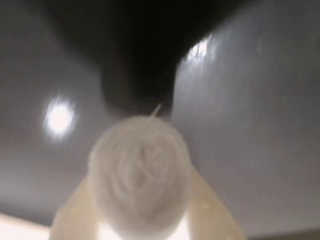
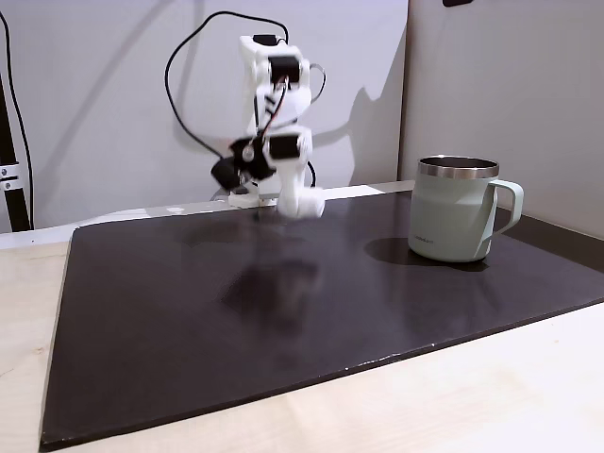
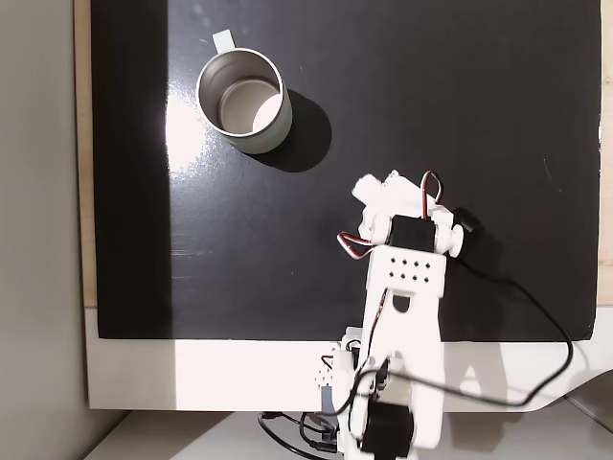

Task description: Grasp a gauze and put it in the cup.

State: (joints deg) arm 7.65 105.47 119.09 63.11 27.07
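Your hand (image 1: 142, 220) is clenched on the gauze (image 1: 141, 175), lower centre of the wrist view: two pale fingers (image 1: 75, 210) flank the white roll, which shows its spiral end to the camera. It is blurred. Behind it you get glossy dark surface, a bright light spot at the left, a black shape at top centre.

In a fixed view from the side, the counter (image 2: 510, 396) is pale wood along the bottom and left. A black mat (image 2: 189, 321) covers most of it. The white arm (image 2: 274, 123) is at upper centre-left, black cables looping off it. Your hand (image 2: 304, 206) hangs above the mat, clear of the surface, with a white blurred lump at its tip; you can't tell hand from gauze (image 2: 308, 204) here. A soft shadow sits on the mat below it. Well to the right, the cup (image 2: 453, 222) stands upright on the mat, pale green, steel rim, handle pointing right.

In a fixed view from above, the cup (image 3: 278, 120) is at upper left on the mat (image 3: 460, 96), mouth up, inside looks bare, handle toward the top edge. The arm (image 3: 407, 316) comes up from bottom centre, and your hand (image 3: 372, 192) is at frame centre, lower right of the cup and well apart from it. The gauze isn't separable from the white arm parts in this view.
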